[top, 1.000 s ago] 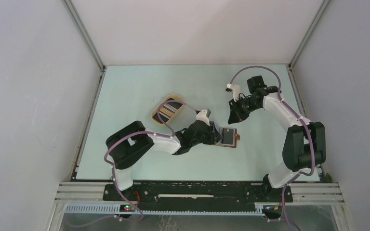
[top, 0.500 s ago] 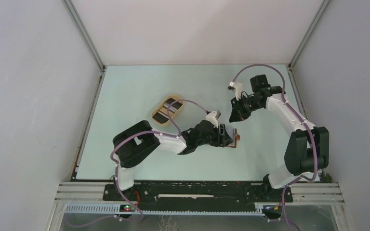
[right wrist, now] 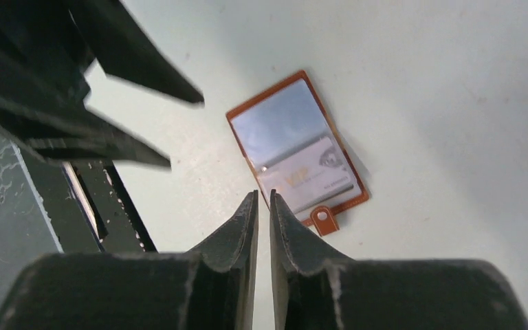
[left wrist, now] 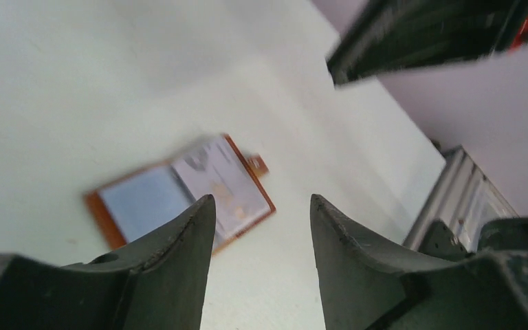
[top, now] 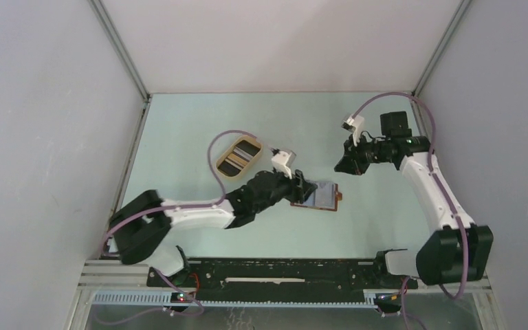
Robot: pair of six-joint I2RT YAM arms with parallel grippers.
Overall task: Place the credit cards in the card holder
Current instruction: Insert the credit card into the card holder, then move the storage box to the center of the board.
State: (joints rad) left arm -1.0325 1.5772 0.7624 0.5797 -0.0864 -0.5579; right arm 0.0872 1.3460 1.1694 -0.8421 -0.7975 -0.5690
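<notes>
The card holder (top: 324, 196), a reddish-brown wallet, lies open and flat on the table. In the right wrist view it (right wrist: 295, 148) holds a bluish card and a pale card (right wrist: 313, 172), with its snap tab (right wrist: 323, 218) at the near end. It also shows in the left wrist view (left wrist: 179, 196). My left gripper (top: 302, 188) is open and empty, just left of the wallet and above it (left wrist: 261, 199). My right gripper (top: 348, 163) is shut and empty, raised to the wallet's upper right (right wrist: 262, 194). More credit cards (top: 236, 157) lie in the oval tray.
The oval tan tray (top: 221, 165) stands left of the wallet, behind the left arm. White walls close in the table on three sides. A black rail (top: 282, 273) runs along the near edge. The left gripper's fingers (right wrist: 120, 69) show in the right wrist view.
My left gripper moved over the wallet, then drew back to the left, uncovering it. My right gripper rose away from the wallet.
</notes>
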